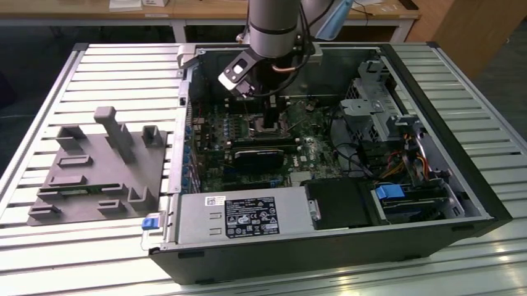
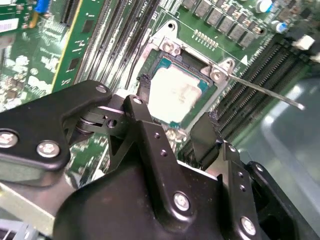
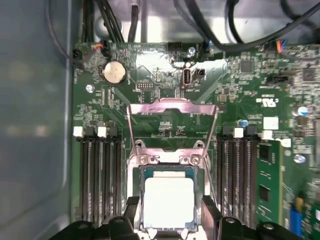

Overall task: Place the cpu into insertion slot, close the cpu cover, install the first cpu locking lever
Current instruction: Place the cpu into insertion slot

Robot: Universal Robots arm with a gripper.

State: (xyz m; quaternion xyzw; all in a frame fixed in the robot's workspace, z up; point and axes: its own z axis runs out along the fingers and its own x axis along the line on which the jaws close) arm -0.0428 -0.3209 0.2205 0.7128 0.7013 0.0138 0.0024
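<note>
Overall light: bright and even, from above; the table slats (image 1: 107, 74) shine pale.
Glare: the chip (image 3: 168, 200) is washed white in both wrist views, and the cover frame (image 3: 172, 106) gleams.
Shadow: the computer case (image 1: 272, 259) is dim inside, darkest beneath the arm (image 1: 272, 24).

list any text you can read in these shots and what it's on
Little of it can be read.
Black label on the power supply: print too small to read.
White sticker on the same unit: too small.
White markings on the motherboard: mostly too small.
</note>
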